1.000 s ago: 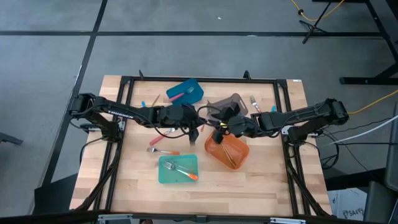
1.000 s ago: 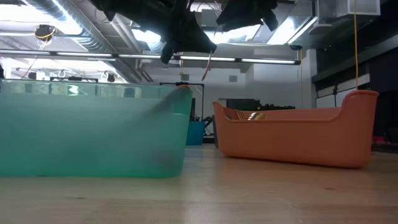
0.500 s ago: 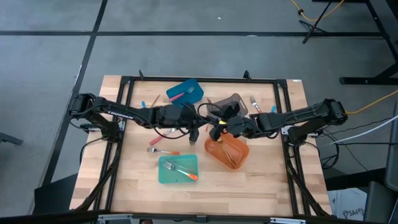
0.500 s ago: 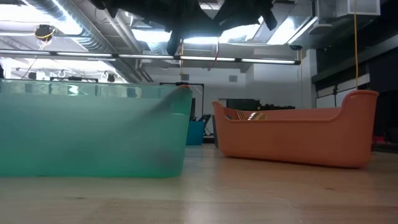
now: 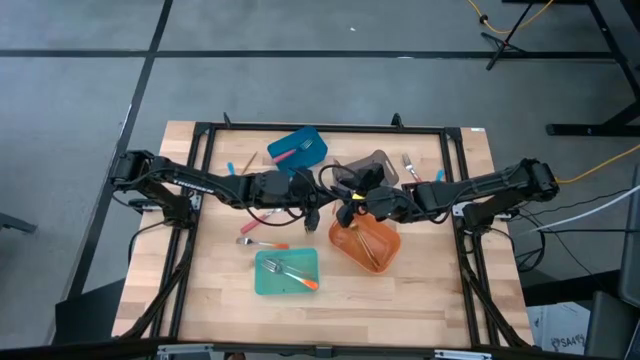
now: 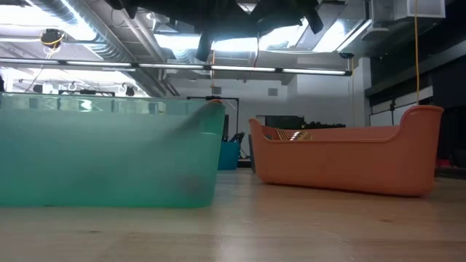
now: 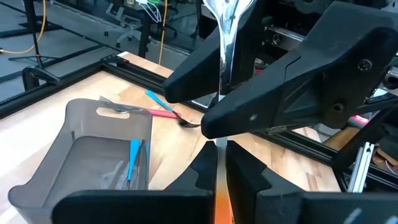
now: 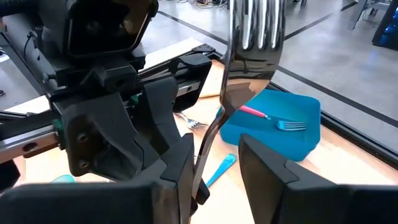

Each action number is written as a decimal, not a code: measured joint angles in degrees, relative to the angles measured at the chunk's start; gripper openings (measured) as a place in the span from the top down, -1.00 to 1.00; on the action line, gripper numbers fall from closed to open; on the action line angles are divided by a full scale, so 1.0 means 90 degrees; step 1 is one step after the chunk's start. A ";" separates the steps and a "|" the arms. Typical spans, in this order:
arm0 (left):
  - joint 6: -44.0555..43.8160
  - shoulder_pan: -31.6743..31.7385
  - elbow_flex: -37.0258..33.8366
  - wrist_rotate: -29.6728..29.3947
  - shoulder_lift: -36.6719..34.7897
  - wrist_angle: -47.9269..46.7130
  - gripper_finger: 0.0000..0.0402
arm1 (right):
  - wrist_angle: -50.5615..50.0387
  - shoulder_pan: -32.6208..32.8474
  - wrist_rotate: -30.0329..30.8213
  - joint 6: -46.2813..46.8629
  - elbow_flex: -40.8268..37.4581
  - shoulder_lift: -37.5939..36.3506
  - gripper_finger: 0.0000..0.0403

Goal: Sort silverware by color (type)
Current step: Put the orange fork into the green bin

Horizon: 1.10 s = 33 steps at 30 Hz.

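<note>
Both pincers meet mid-table: left gripper [image 7: 221, 155] pressed together on an orange-handled utensil [image 7: 222, 37], right gripper [image 8: 214, 168] still open around the same fork [image 8: 252, 37], tines up. Probably the fork is bound for its colour's bin; the orange bin [image 5: 385, 243] lies at the right gripper's six o'clock.

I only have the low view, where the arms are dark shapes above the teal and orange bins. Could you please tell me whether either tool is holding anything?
Observer: Yes, the left tool is shut on an orange-handled utensil.
Operator: Thank you. And the right one?
Observer: The right tool holds nothing yet; the fork between its open fingers is the left tool's.
Operator: What is inside the teal bin?
Observer: The teal bin holds one orange-handled fork.
</note>
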 joint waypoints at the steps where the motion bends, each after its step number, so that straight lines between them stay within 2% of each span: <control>1: 0.0000 -0.0002 0.0000 -0.0001 0.0000 -0.0001 0.94 | 0.0000 0.0000 0.0000 0.0000 0.0000 0.0000 0.46; 10: 0.0032 -0.0002 0.0000 -0.0087 0.0000 0.0011 0.94 | 0.0022 0.0000 -0.0039 0.0005 0.0002 0.0000 0.95; 17: 0.0026 -0.0005 0.0000 -0.0094 0.0002 -0.0011 0.93 | 0.0008 -0.0005 -0.0163 -0.0140 0.0002 0.0000 0.97; 28: -0.0007 -0.0007 0.0000 -0.0096 0.0002 0.0009 0.72 | 0.0231 -0.0007 -0.0311 -0.0609 0.0000 0.0000 1.00; 33: -0.0005 -0.0001 0.0007 0.0113 0.0000 -0.0137 0.61 | 0.0204 -0.0007 -0.0348 -0.0702 0.0000 0.0002 1.00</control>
